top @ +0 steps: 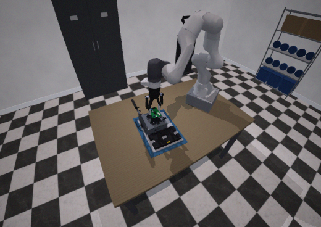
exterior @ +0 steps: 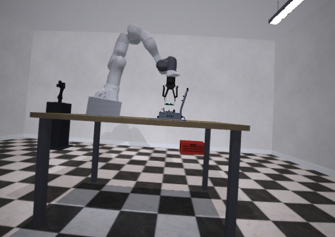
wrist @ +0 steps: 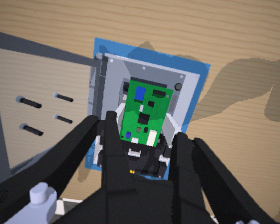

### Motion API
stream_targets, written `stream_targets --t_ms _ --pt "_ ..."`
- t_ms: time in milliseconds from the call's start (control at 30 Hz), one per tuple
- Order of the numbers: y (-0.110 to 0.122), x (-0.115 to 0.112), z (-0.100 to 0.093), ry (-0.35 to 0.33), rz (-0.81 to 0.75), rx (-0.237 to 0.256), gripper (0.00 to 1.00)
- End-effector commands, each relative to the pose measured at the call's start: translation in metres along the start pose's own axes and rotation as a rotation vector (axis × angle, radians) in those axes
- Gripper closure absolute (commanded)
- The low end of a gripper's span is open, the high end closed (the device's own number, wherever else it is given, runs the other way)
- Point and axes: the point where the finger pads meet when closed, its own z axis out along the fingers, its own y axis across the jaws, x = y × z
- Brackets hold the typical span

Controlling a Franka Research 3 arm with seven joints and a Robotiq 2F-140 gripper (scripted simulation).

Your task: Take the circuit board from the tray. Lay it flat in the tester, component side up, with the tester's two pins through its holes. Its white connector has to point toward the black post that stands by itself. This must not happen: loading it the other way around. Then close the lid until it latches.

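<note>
Circuit board (top: pixel 155 113) (exterior: pixel 169 104) (wrist: pixel 147 112) is raised above the grey tester (top: pixel 151 124) (exterior: pixel 170 115) (wrist: pixel 161 74), apart from it and looking roughly level. The gripper (top: pixel 155 110) (exterior: pixel 170 102) (wrist: pixel 144 115) is partly open, gripping the board by its two long edges between two pale fingertips.

The board is a green rectangle, component side up. Its white connector (wrist: pixel 151 138) sits at the end nearer the black tray (top: pixel 165 137) (wrist: pixel 156 162), by one corner. At the opposite end is a large blue component (wrist: pixel 140 93), with a smaller blue one (wrist: pixel 128 135) near the connector end. At least four dark parts are spread between the ends. The board's holes are too small to make out, and the tester's two pins cannot be told apart here. A round black knob (wrist: pixel 178 86) shows beside the board's far end, on the side away from the connector; whether it is the lone post cannot be told.

One lid (top: pixel 136 107) (exterior: pixel 184 100) (wrist: pixel 21 42) stands open at the tester's side, leaning outward, with four black pegs on it. Tester and tray share one blue mat (top: pixel 183 143) (wrist: pixel 198 85) on the wooden table (top: pixel 117 147) (exterior: pixel 138 118) (wrist: pixel 241 25), which has four legs.

Farther off are one dark two-door cabinet (top: pixel 89 42), one red box (exterior: pixel 192 147), and one shelf rack (top: pixel 284 8) carrying ten round blue items in two rows of five.
</note>
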Motion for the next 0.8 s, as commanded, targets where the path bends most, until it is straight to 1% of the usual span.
stream_targets --t_ms 0,767 --pt "-0.0004 -0.0003 -0.0002 -0.001 -0.006 -0.001 0.54" --pt "-0.0004 -0.0003 -0.0002 -0.001 -0.016 -0.001 0.54"
